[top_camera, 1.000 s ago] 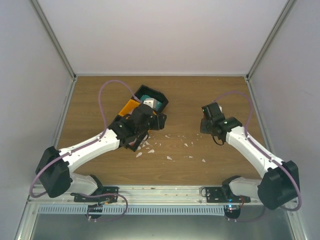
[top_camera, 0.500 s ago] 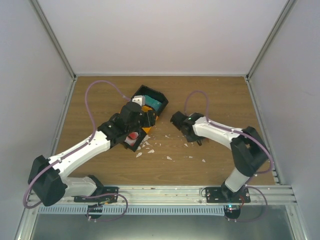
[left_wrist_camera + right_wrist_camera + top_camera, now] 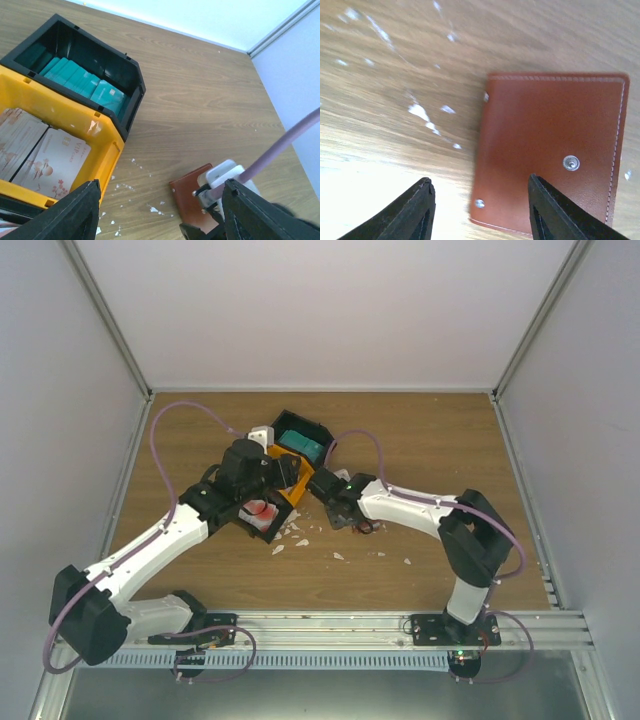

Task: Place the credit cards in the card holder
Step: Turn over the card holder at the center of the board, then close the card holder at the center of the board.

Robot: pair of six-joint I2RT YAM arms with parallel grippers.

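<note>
Progress is at the very start, by my reading. The small reddish-brown leather card holder (image 3: 555, 150) lies flat on the wooden surface (image 3: 200, 100), just right of the bins. It looks closed, with a metal snap showing, and no card is seen in it. Teal credit cards (image 3: 82, 82) stand in rows in the black plastic bin (image 3: 117, 67). Pale printed cards (image 3: 47, 155) lie in the yellow plastic bin (image 3: 107, 150) beside it. Every card is left to move, and the holder likely needs opening first.

The right claw (image 3: 480, 212) hovers low over the holder, fingers spread, gripping nothing. The left claw (image 3: 160, 215) hangs above the bins, likewise spread and empty.

The left wrist view best shows the bins' contents, and only the right wrist view shows the snap and stitching. The top view largely hides the holder beneath the right arm, but shows a white card with red marks (image 3: 262, 512) under the left arm.
</note>
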